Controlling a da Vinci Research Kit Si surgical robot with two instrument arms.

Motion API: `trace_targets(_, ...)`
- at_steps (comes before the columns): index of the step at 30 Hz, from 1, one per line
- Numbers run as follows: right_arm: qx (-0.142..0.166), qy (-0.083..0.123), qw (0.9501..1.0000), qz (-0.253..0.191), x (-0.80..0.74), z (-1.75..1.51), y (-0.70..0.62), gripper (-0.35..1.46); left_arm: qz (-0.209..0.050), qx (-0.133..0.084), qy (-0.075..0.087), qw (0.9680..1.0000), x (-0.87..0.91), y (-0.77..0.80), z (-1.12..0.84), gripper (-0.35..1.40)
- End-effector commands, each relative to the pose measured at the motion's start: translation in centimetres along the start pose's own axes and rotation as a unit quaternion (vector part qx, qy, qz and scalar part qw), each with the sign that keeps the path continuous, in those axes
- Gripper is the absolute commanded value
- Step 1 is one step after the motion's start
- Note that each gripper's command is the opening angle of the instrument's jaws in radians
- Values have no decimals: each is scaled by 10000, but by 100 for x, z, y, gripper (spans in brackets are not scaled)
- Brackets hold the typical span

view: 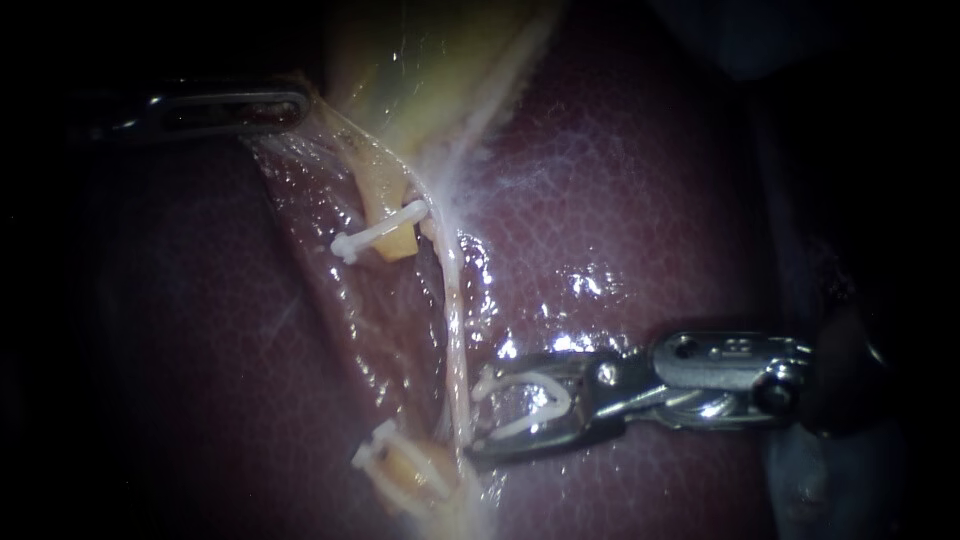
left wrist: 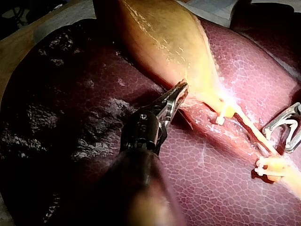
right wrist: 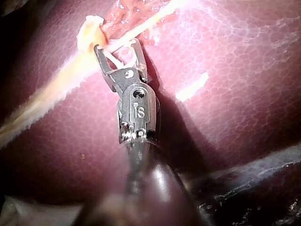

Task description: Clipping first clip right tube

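Two clips [view: 380,232] [view: 400,465] closed on thick tube [view: 385,195], one thin tube [view: 455,330] beside; right instrument [view: 480,420] jaws grasp third clip [view: 540,400], spread wide; left instrument [view: 298,105] jaws clench gallbladder [view: 420,70] edge.

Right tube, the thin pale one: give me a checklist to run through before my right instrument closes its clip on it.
1. Loaded clip seated between the right instrument's jaws and open: ok.
2. Right tube fully inside the clip's mouth: not ok, it lies at the tips.
3. Left instrument shut on the gallbladder's edge, tissue taut: ok.
4. Jaws apart from the upper clip and lower clip on the left tube: ok, though the lower one is near.
5. Nothing else caught behind the tube: cannot tell.
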Motion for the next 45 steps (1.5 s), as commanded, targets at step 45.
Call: trace_targets(45,1109,754,9890,622,5,38,-4,50,3,-3,-1,10000,1,0,0,-35)
